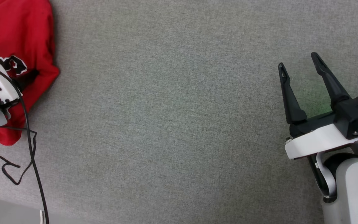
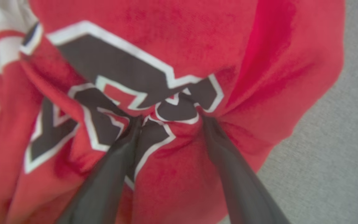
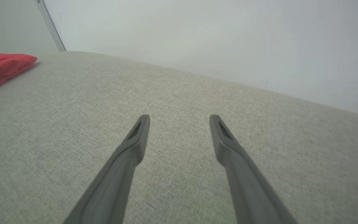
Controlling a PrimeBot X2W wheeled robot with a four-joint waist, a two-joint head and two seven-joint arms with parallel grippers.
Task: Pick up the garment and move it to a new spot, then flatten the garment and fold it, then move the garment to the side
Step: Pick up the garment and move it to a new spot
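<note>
Head view showed the jersey (image 1: 26, 37) crumpled at the left edge of the grey surface (image 1: 166, 109); the left gripper (image 2: 170, 119) stood wide, tips pressed into its bunched "23"; the right gripper (image 1: 298, 60) hovered wide, well apart, empty.

Bare lab-like test room, wide grey fabric-covered table (image 1: 179, 124), plain white wall (image 3: 197, 37), loose black cable (image 1: 39, 186)

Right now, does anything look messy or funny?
Yes: the garment lies bunched up at the left side of the grey surface, its black number creased and folded where the open left gripper pokes into the cloth.
</note>
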